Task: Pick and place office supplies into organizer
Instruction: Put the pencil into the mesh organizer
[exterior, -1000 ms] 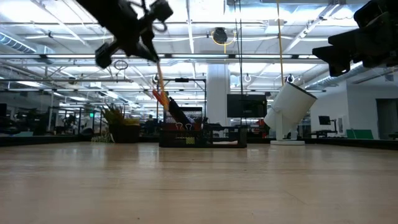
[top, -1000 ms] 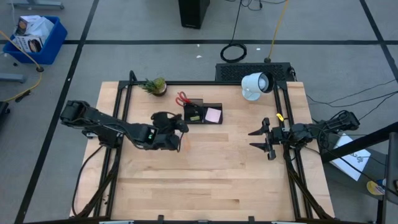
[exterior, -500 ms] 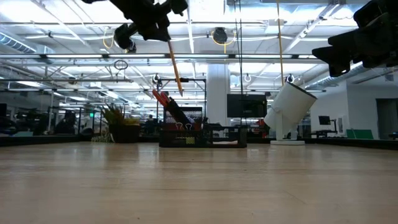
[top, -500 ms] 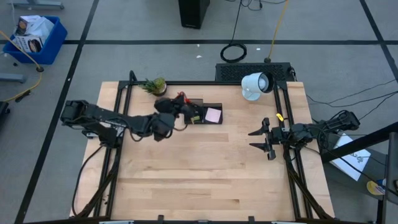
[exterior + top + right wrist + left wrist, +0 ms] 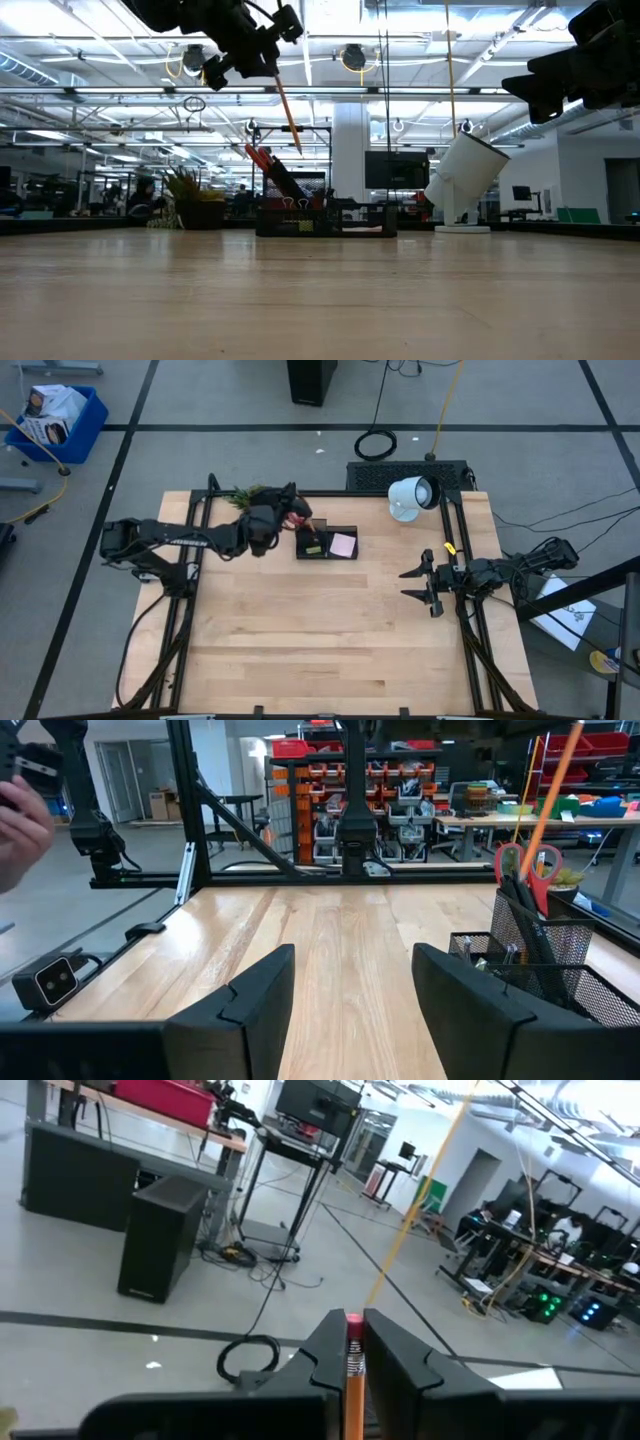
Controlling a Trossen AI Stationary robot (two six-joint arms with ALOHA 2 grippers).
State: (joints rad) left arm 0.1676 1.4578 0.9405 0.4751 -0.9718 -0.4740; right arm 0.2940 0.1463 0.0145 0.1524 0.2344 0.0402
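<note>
Pencil poised over the cup

The left gripper (image 5: 268, 62) pinches an orange pencil (image 5: 286, 108), tip hanging just above the organizer (image 5: 327, 543); released while tilted, it could glance off the rim.

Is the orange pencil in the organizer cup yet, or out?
Out. The left gripper holds the orange pencil tilted, its tip hanging above the organizer cup.

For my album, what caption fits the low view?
Left claw holds an orange pencil above the black organizer.
</note>
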